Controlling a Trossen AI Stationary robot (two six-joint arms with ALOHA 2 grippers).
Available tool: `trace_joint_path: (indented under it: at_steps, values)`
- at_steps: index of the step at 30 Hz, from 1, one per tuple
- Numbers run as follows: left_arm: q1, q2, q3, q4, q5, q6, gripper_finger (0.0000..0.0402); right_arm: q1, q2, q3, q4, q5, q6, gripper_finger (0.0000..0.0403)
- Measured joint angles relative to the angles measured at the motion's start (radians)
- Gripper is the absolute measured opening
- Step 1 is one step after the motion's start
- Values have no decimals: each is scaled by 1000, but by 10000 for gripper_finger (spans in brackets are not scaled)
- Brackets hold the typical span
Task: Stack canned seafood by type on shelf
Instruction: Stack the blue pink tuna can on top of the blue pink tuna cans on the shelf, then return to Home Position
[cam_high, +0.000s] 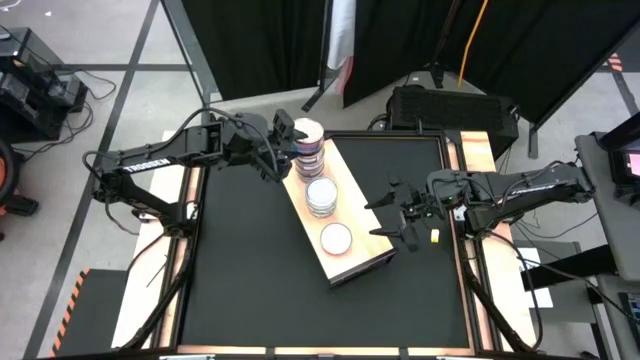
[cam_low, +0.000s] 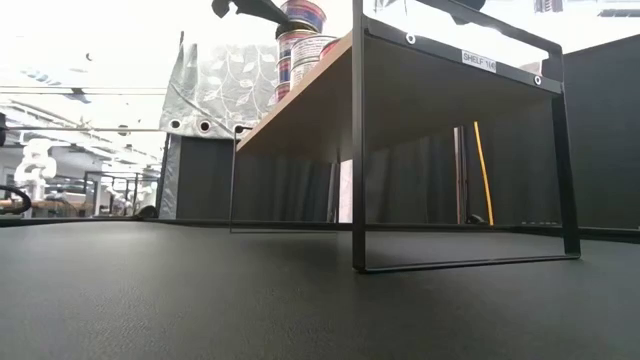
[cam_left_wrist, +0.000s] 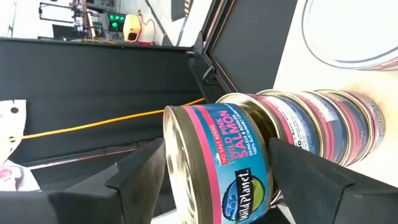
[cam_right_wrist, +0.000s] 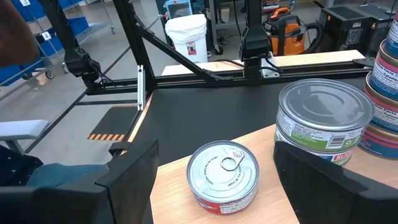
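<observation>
single tin (cam_high: 336, 238) at shelf's (cam_high: 366, 262) 5 o'clock end | right gripper (cam_high: 400, 228) at its 3 o'clock, jaws apart, empty | mid stack (cam_high: 321, 195) | salmon stack (cam_high: 308, 139) 11 o'clock end, left gripper (cam_high: 291, 140) jaws apart around top can

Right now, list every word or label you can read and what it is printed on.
"WILD PINK SALMON", "NO SALT ADDED", "Wild Planet": top can of the tall stack.
"SHELF 14": white tag on the shelf frame; any last character is unclear.
"TROSSEN": left arm.
Labels on the green-labelled cans and the red-sided can: too small to read.
</observation>
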Motion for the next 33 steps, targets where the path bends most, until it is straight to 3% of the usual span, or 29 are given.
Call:
trace_joint_path:
  at_steps: [13,22,26,33]
  values:
    - [0,0,0,15,44,-157,286,0,0,0,1,0,1,310]
    - [-32,-14,0,26,15,-189,286,0,0,0,1,0,1,310]
    - [-103,-57,13,75,-33,-328,286,0,0,0,1,1,-5,310]
    - [-212,-150,14,96,-67,-717,286,0,7,0,4,50,1,310]
